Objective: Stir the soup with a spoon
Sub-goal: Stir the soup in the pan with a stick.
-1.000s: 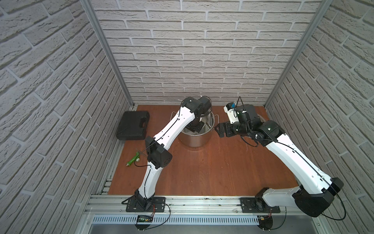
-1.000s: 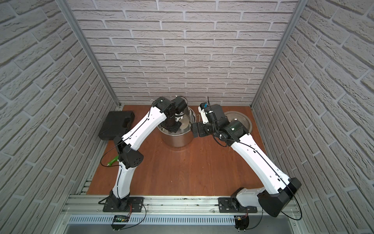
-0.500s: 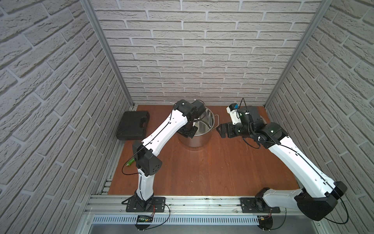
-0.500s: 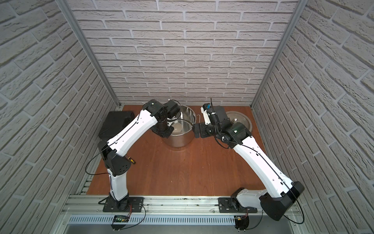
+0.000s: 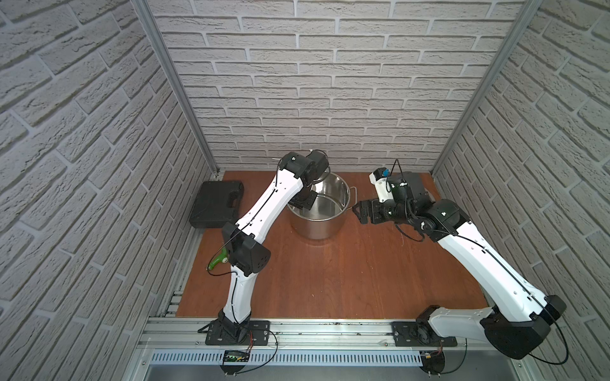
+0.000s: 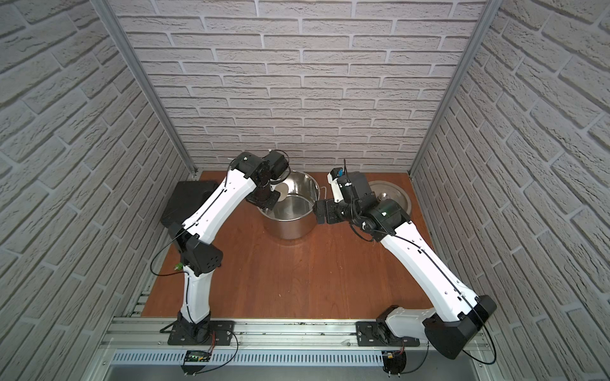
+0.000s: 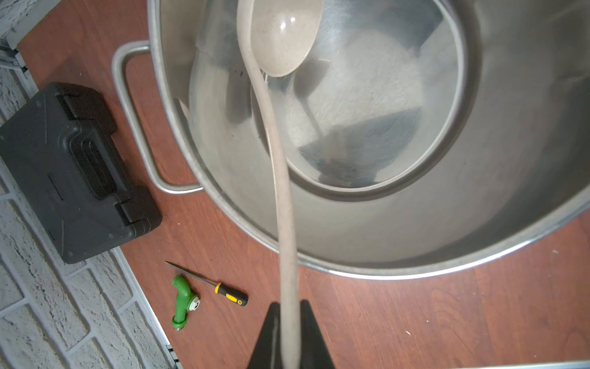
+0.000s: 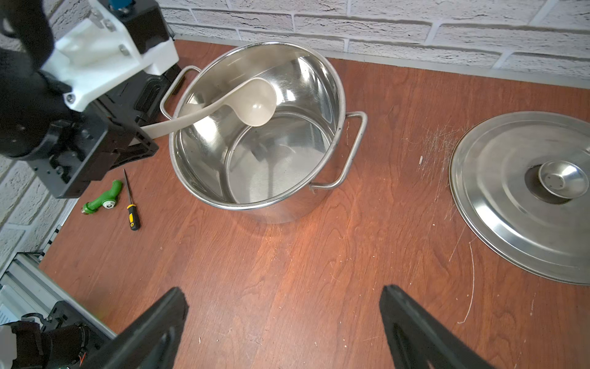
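1. The black case [image 5: 215, 204] lies at the far left edge of the wooden table [image 5: 330, 277], against the brick wall.
2. Nearer the front, the green-handled tool [image 8: 102, 199] and the small screwdriver [image 8: 131, 206] lie flat just beside each other, apart from the case.
3. The left gripper [image 7: 289, 310] hangs over the left rim of the pot. Its fingers are pressed together on the end of the slim handle of the spoon [image 8: 257, 103].
4. The spoon goes slanted from the fingers over the rim. Its round bowl is inside the pot, near the middle, a little toward the far side, and above the bottom. Whether the handle touches the rim, I cannot tell from these views.
5. The steel pot [image 5: 318, 227] stands upright at the back middle of the table, with one loop handle on each side.
6. The right gripper [image 8: 284, 292] is well above the table, clear of the right handle of the pot, and points toward it. Its fingers stand wide apart, and only the table is seen between them.
7. The steel lid [image 8: 523, 211] lies flat, knob up, to the right of the pot. In a top view the right arm partly covers it.
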### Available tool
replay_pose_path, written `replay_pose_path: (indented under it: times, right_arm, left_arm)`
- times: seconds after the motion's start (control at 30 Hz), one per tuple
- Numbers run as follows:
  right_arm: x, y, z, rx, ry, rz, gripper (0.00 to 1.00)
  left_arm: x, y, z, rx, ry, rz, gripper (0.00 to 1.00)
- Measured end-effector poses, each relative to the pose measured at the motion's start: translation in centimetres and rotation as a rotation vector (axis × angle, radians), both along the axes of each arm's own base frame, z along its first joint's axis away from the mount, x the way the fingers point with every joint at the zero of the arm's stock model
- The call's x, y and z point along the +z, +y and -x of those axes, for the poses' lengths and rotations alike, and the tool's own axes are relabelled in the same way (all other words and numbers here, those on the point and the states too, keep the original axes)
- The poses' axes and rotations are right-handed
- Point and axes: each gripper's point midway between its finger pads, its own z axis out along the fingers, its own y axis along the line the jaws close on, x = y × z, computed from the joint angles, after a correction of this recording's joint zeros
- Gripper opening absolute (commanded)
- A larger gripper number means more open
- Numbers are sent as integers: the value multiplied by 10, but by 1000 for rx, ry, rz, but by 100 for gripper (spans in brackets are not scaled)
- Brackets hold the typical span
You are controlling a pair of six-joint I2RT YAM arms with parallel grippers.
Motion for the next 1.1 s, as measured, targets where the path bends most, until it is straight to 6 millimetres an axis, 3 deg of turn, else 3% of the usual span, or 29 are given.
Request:
replay_pose_path:
  times: [0.17,0.33,0.47,0.63,0.77,0.9,1.1]
  right_arm:
    - [-2,-5,3,-11,-2,10,97]
    - [-1,-8,5,-18,-9,13,97]
    - [-1,-8,5,-20,-10,15,97]
    - [-2,-8,5,-21,-6,12,97]
    - [-5,-4,2,-19,3,7,96]
    - [-11,0,-4,-18,19,4,96]
    - [-15,4,-7,-15,32,-7,96]
  left_arm:
    - [-4,-25,-5,-37,0,42,0]
    - [-17,-54,8,-97,51,72,0]
    - [-22,-65,20,-130,81,74,0]
    - [-28,-51,44,-130,139,36,0]
    - [-17,-37,56,-122,124,21,0]
    - [-2,-25,55,-106,72,9,0]
    - [3,-1,40,-46,35,-25,0]
